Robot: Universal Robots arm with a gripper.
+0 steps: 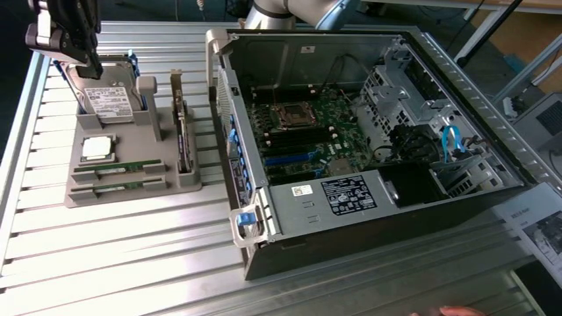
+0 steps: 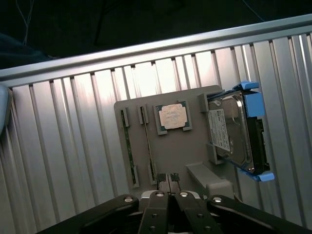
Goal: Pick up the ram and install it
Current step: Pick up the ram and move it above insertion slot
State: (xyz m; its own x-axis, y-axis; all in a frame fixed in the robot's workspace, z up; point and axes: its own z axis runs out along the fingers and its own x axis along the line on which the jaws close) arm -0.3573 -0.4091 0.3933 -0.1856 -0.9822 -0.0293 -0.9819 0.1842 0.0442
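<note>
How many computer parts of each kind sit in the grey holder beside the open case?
RAM sticks: 2
Processor chip: 1
Hard drive: 1
Expansion card: 1
Total: 5

Harsh glare on ribbed metal table (image 1: pixel 114 230)

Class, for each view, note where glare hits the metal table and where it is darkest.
Exterior view: glare whitens the table slats around the grey tray, while inside the computer case it is dimmer. Wrist view: slats beyond the tray glare white, the processor shines pale, past the table's edge is black.
</note>
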